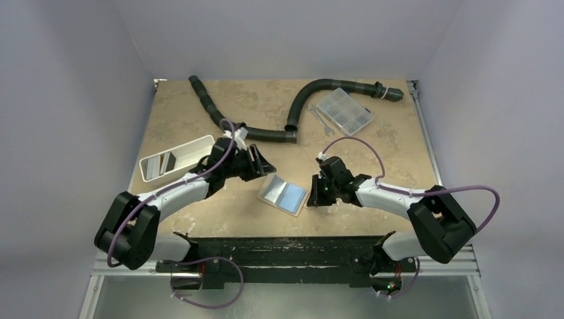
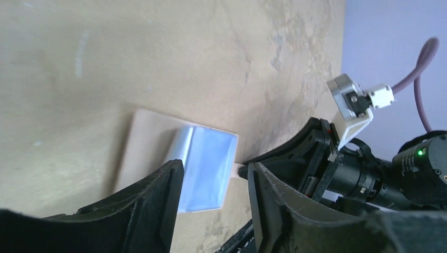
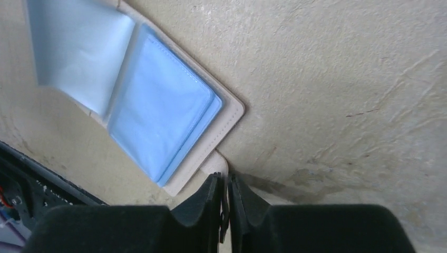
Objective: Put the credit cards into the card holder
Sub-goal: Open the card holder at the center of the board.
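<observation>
Plainly the right gripper (image 3: 225, 179) pinches the snap tab (image 3: 217, 162) of the card holder (image 3: 158, 116); the left gripper (image 2: 215, 168) gapes, empty.

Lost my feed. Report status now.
Left gripper open, empty. Right gripper looks shut on snap tab of card holder, which lies open. Credit cards in white tray. Nothing blocking.

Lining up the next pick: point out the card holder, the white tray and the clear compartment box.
card holder (image 1: 284, 195): top view, blue inner sleeve.
white tray (image 1: 194, 147): top view, bare right end.
clear compartment box (image 1: 344, 111): top view, lid centre.
</observation>
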Controlling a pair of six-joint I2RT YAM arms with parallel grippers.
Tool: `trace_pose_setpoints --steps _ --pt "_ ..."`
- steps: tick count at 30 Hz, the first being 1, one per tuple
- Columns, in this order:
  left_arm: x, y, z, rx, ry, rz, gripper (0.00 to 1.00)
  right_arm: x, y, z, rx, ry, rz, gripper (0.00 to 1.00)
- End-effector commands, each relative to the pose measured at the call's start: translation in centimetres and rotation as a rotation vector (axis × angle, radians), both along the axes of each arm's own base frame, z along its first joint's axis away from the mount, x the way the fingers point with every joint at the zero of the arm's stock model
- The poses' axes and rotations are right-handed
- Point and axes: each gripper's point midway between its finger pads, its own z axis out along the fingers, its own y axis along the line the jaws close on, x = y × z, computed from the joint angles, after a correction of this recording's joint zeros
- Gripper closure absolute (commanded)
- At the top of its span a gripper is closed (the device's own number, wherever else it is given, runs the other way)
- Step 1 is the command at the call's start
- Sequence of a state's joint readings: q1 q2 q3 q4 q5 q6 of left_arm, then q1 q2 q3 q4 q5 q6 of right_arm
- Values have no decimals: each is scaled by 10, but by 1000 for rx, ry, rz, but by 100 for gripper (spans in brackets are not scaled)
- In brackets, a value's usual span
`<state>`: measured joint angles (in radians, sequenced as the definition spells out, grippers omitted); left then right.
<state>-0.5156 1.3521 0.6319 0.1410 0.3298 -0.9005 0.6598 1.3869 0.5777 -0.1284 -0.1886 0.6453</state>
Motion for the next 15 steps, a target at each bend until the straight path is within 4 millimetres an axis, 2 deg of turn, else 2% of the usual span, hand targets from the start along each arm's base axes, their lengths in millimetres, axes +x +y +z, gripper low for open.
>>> trace_pose_setpoints --steps 1,3,5,8,12,15 --pt "18 30 33 18 -60 43 46 41 -13 20 -105 -110 -44 88" --pt "23 52 36 44 -42 77 43 61 -21 18 -151 -131 -65 92" --pt "33 80 44 66 -37 131 36 74 -26 17 -185 -143 -66 92" --pt "45 128 52 113 -25 235 24 84 -19 24 -176 -178 -14 74" --pt "57 210 54 245 7 442 6 91 -14 35 -166 -233 31 52" --pt "59 260 55 425 24 582 1 92 -12 43 -156 -268 62 40"
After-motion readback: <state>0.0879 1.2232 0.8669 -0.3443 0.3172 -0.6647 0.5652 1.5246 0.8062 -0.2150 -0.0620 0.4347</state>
